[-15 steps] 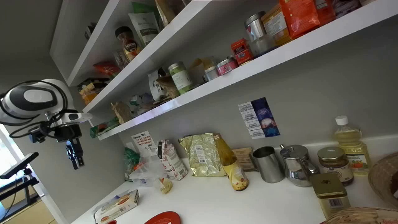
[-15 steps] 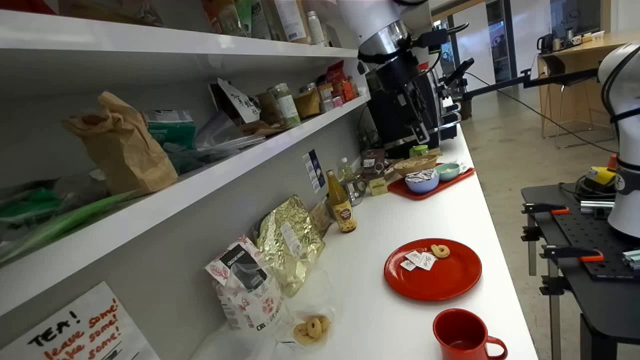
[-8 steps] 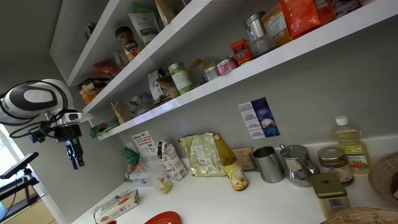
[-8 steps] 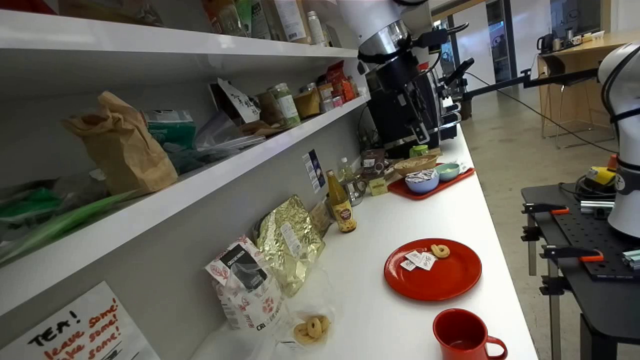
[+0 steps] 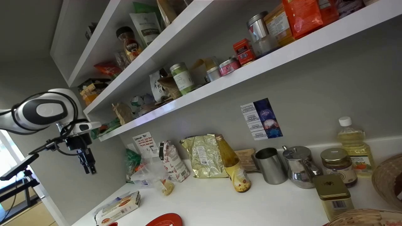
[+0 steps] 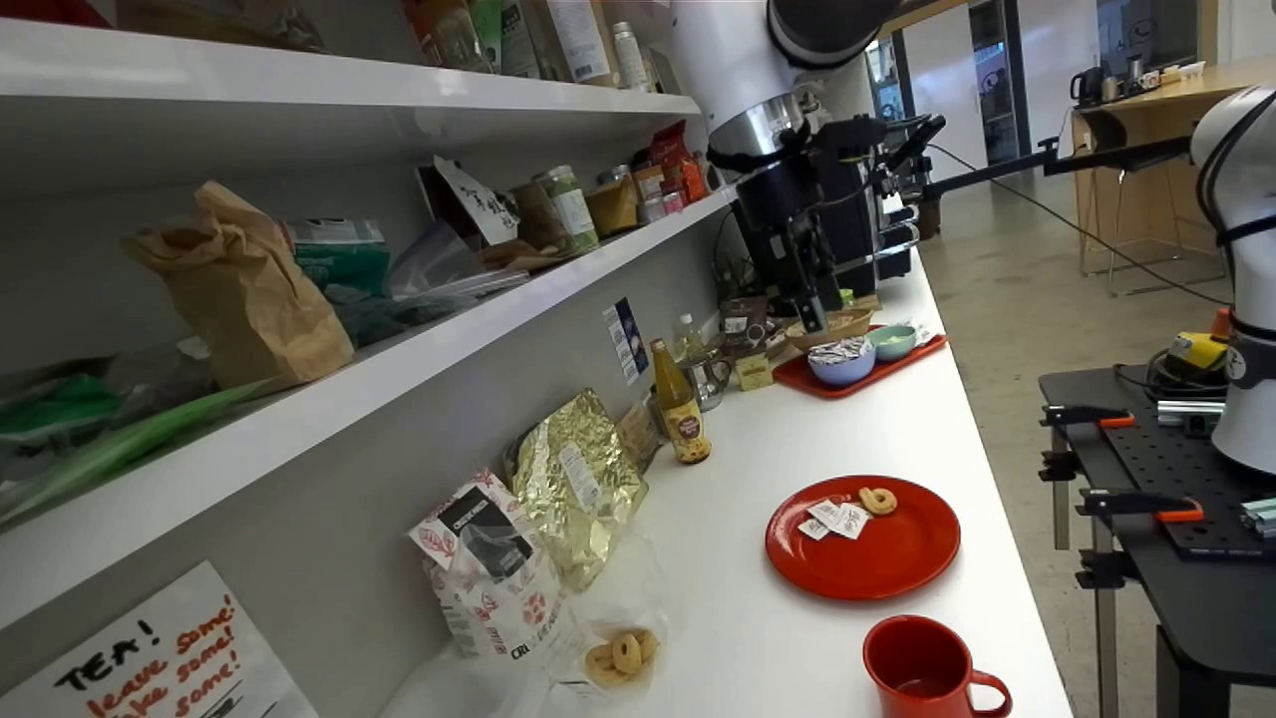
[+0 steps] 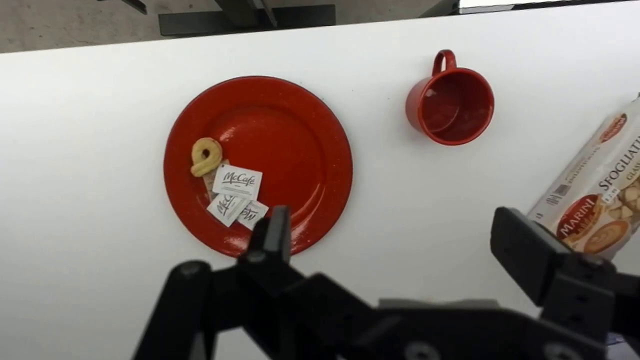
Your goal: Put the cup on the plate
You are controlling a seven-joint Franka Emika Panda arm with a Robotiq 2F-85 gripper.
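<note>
Red mug (image 7: 452, 106) stands upright on the white counter (image 7: 100, 280), near the glossy red plate (image 7: 300, 150) but apart from it. A looped biscuit (image 7: 202, 166) and McCafé packets (image 7: 237, 182) lie together at one side of the plate. Above the counter hangs the Robotiq gripper (image 7: 392, 230), its jaws spread wide.

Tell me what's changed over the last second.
The gripper has moved down and to the left in an exterior view; the arm has moved down and to the right in an exterior view. Nothing visible was taken hold of or let go. The red cup and the red plate, with its packets and ring-shaped snack, stayed put.
</note>
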